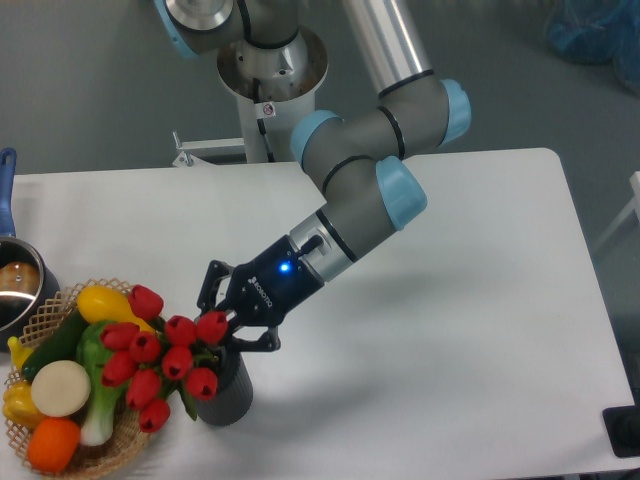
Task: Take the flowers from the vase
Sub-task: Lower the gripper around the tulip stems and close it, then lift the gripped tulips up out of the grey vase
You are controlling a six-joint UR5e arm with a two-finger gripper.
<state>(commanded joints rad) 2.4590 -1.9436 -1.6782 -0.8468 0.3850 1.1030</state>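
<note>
Flowers (160, 360), a bunch of red tulip buds with bits of green leaf, sit at the front left of the white table (480, 300), their stems down in the dark grey vase (226, 393). The buds lean out to the left over the vase's rim, and the leftmost ones overlap the edge of the wicker basket (110, 455) in the picture. The gripper (232, 325) is right at the top of the bunch, just above the vase, its black fingers (212, 290) reaching in at the stems behind the rightmost bud. The fingers look drawn in close around the stems, but the buds hide the tips, so I cannot tell whether they are pinching anything. A blue light glows on the gripper's body. The grey and light blue arm (370, 190) slopes up from it toward the back of the table. The basket beside the vase holds toy vegetables and fruit. A steel pot (15, 290) with a blue handle sits at the left edge.
</note>
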